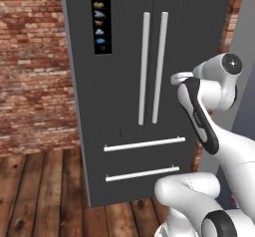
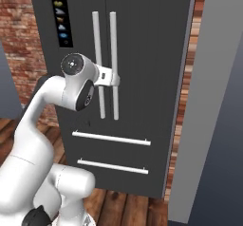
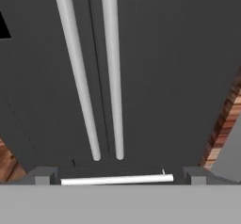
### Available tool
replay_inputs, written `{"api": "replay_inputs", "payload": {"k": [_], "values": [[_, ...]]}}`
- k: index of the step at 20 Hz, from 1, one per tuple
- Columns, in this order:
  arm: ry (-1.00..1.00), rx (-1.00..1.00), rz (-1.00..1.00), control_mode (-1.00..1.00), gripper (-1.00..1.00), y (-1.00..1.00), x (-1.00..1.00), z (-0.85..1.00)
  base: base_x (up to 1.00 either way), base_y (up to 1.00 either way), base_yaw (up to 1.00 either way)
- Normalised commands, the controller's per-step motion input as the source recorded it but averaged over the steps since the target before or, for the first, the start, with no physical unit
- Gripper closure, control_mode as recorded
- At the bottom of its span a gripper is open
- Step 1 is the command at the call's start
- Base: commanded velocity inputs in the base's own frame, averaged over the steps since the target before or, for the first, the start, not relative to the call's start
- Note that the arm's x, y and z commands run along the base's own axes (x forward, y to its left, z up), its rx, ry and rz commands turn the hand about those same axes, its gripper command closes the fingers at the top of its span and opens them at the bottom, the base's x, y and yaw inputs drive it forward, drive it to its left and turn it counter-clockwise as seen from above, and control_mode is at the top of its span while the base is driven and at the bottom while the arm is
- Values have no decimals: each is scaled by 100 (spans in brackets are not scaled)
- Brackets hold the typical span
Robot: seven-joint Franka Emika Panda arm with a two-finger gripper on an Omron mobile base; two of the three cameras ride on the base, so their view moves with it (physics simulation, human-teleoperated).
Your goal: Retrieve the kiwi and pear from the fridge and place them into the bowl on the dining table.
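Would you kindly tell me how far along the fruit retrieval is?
Nothing looks done: the fridge has both doors shut, so no fruit is out. In hand: the open tool faces the two long vertical handles, gripping neither. Left: open a door, fetch both fruits, carry them off.

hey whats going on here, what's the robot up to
The white arm is reaching toward the closed fridge, its gripper open and pointed at the two long white door handles. It holds nothing, and the fingers stand apart without touching either handle. Both upper doors and the two drawers below are shut, so no fruit can be seen. It looks set to pull a door open, though which one isn't clear yet.
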Motion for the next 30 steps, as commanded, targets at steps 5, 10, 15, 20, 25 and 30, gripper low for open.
{"api": "replay_inputs", "payload": {"k": [5,10,15,20,25,30], "values": [[-19,0,0,-100,-100,0,33,-9,0,0,0],[-15,0,0,-100,-100,0,37,-12,0,0,0],[-1,0,0,-100,-100,0,44,-2,0,0,0],[0,0,0,-100,-100,0,48,0,0,0,0],[0,0,0,-100,-100,0,44,0,0,0,0],[0,0,0,-100,-100,-2,38,-6,0,0,0]]}}
